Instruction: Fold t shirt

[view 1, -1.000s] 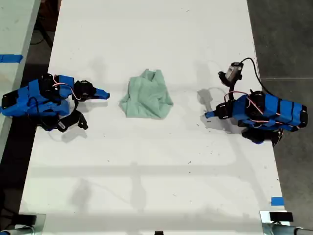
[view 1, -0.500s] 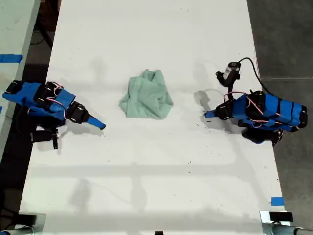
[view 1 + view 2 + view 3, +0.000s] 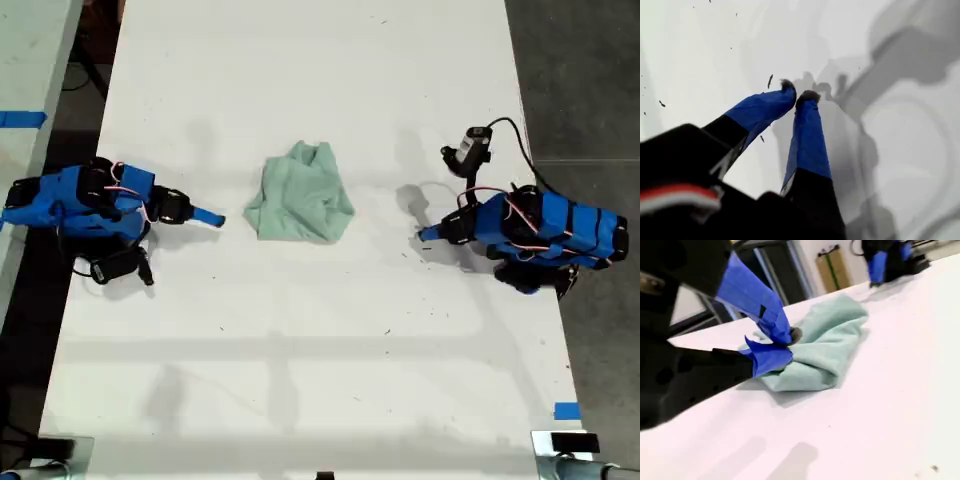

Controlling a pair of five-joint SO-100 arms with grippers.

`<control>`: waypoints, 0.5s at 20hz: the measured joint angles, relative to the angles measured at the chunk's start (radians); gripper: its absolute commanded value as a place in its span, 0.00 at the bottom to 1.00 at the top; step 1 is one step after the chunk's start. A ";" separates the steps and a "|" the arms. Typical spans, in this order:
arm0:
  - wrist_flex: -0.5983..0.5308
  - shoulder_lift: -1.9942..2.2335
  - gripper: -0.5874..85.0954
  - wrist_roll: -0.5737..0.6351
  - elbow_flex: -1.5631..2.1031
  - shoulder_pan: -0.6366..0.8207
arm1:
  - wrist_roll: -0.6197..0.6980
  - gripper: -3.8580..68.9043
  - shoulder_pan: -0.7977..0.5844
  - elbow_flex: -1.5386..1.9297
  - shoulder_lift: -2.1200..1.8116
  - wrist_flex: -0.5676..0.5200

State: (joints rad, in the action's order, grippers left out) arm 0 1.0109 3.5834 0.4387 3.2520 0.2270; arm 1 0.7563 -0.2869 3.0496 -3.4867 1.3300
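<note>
T shirt (image 3: 299,193) lies bunched mid-bench (image 3: 300,380): soft, light, limp; best pinched at an outer hem. Both tools, first (image 3: 795,95) & second (image 3: 782,346), seen closed, empty.

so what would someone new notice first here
The crumpled mint-green t shirt sits alone mid-table, touched by neither arm. A blue arm flanks it on each side of the exterior view: my second gripper points at it from that view's left, my first gripper from its right, both with jaws closed and empty.
</note>
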 measured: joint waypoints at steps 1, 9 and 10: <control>0.000 0.000 0.02 0.000 0.000 0.084 | 0.000 0.10 0.000 0.000 0.000 0.000; 0.000 0.000 0.02 0.000 0.000 0.483 | 0.000 0.10 0.000 0.000 0.000 0.000; 0.000 0.000 0.02 0.000 0.000 0.503 | 0.000 0.10 0.000 0.000 0.000 0.000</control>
State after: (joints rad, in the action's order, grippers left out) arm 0 1.0109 3.5834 0.4387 3.2520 0.7302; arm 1 0.7563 -0.2869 3.0496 -3.4867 1.3300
